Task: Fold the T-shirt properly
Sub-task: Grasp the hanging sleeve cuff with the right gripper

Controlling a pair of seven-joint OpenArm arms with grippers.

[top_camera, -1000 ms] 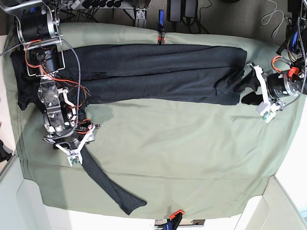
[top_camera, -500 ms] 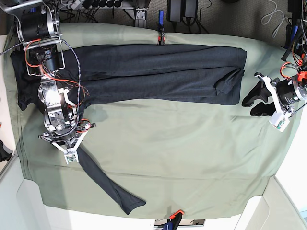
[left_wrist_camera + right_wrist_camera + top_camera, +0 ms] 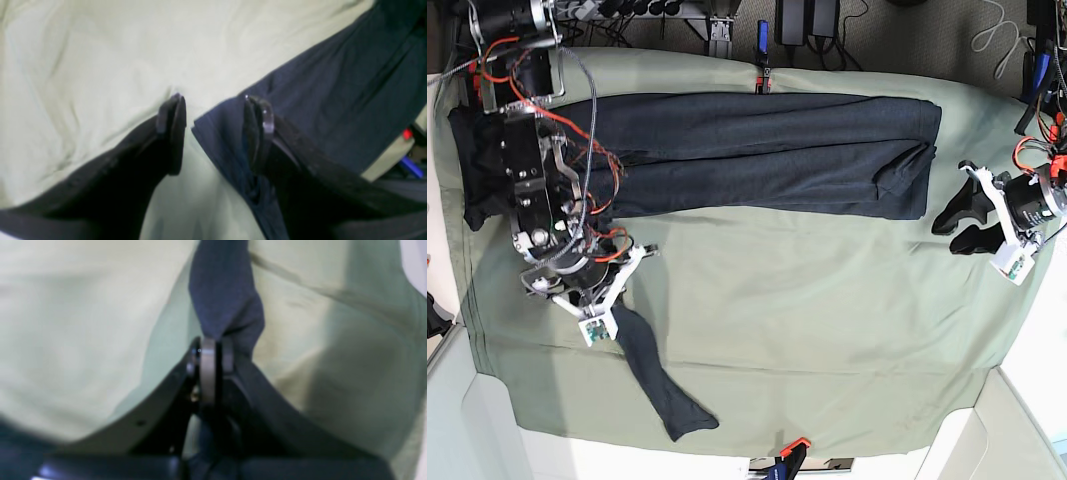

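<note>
The T-shirt (image 3: 757,150), dark charcoal, lies as a long band across the far part of the olive-green cloth (image 3: 827,330). One sleeve (image 3: 652,385) trails from it toward the near left edge. My right gripper (image 3: 615,308) is shut on the upper part of this sleeve; in the right wrist view the fingers (image 3: 208,366) pinch the dark fabric (image 3: 223,296). My left gripper (image 3: 949,228) stands open just off the shirt's right end. In the left wrist view a corner of the T-shirt (image 3: 333,100) lies under the right-hand finger of my left gripper (image 3: 215,100), and green cloth shows in the gap.
Orange clamps hold the cloth at the far edge (image 3: 762,82) and the near edge (image 3: 794,446). Cables and power bricks (image 3: 807,25) lie behind the table. White table surface (image 3: 1037,350) borders the cloth on the right.
My right gripper has closed on the sleeve and shifted right, pulling the sleeve's free end in. My left gripper has drawn back from the shirt's right end, staying open.
</note>
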